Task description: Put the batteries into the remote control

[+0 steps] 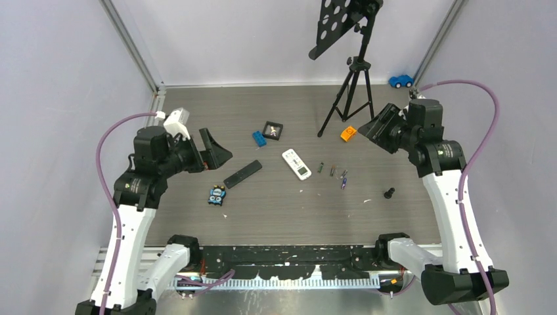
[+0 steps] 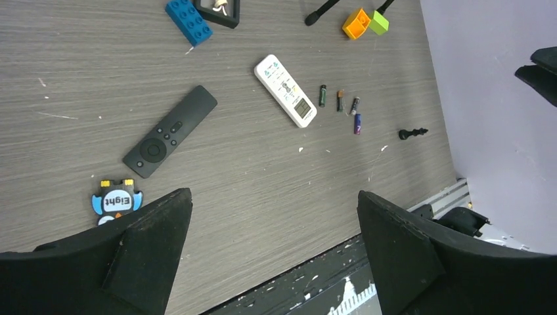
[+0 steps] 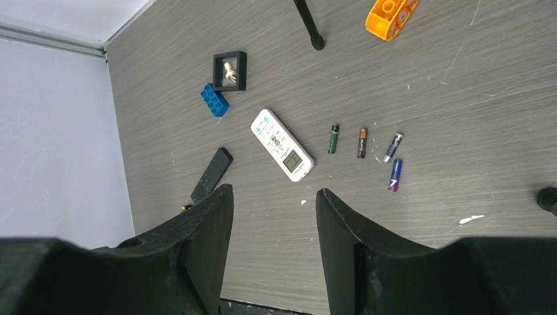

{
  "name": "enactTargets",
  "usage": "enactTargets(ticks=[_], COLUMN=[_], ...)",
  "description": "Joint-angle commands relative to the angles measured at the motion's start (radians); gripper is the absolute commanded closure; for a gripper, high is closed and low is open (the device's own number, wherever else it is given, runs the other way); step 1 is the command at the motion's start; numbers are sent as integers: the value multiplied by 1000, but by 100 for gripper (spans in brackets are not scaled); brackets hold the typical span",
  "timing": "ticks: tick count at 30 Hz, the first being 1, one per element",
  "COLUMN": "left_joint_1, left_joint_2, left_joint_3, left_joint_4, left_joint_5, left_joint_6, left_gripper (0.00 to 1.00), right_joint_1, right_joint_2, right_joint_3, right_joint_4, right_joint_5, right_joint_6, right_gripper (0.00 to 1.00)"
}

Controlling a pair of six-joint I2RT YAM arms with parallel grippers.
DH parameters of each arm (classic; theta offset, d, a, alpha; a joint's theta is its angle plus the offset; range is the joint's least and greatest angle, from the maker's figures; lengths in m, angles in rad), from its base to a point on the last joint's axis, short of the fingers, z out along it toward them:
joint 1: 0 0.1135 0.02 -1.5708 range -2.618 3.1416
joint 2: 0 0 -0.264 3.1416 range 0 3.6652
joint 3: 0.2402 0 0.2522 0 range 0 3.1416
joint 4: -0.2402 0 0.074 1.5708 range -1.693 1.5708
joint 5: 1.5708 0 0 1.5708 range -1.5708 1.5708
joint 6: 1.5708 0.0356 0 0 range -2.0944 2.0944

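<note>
My left tool (image 2: 272, 197) gapes fully and my right tool (image 3: 274, 193) about halfway, both empty. Four batteries (image 3: 362, 142) lie in a row on the tabletop (image 3: 460, 98) mid-frame, just right of the white remote (image 3: 282, 145). In the lower left of the left wrist view, a blue badge (image 2: 117, 200) reads "Eight".

Lighting is even and diffuse in all three views, moderately bright, no hot spots. The grey wood-grain table (image 1: 282, 210) reads matte with no glare, and its grain is sharp edge to edge in both wrist views. Shadows are thin and soft, hugging the objects, e.g. along the white rectangular remote control (image 3: 282, 145), so the light seems to come from overhead. The small cylindrical batteries (image 3: 362, 142) are crisp in the right wrist view but mere specks in the top view. The left claw (image 2: 274, 194) and right claw (image 3: 273, 189), bottom of frame, are near-black with little surface detail and slightly soft edges. The brushed-metal strip (image 1: 328, 303) at the bottom of the top view has a mild sheen. No motion blur.
</note>
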Motion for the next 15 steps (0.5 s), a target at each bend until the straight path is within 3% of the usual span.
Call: enactTargets(ticks=[1, 5, 11, 15], left_joint_1=[4, 4, 3, -23], left_joint_2=[-4, 25, 101, 192], left_joint_3=[-64, -159, -296, -290], left_joint_4=[151, 248, 489, 537], left_joint_5=[58, 150, 136, 107], left_joint_6=[-44, -117, -262, -270], left_gripper=[0, 0, 0, 1], right_joint_1=[-4, 47, 118, 197], right_joint_2=[-25, -18, 10, 50], right_joint_3=[-85, -204, -284, -320], right_joint_4=[161, 325, 416, 448], right_joint_5=[-53, -138, -69, -7], right_joint_6=[75, 82, 131, 128], right_gripper=[45, 45, 44, 42])
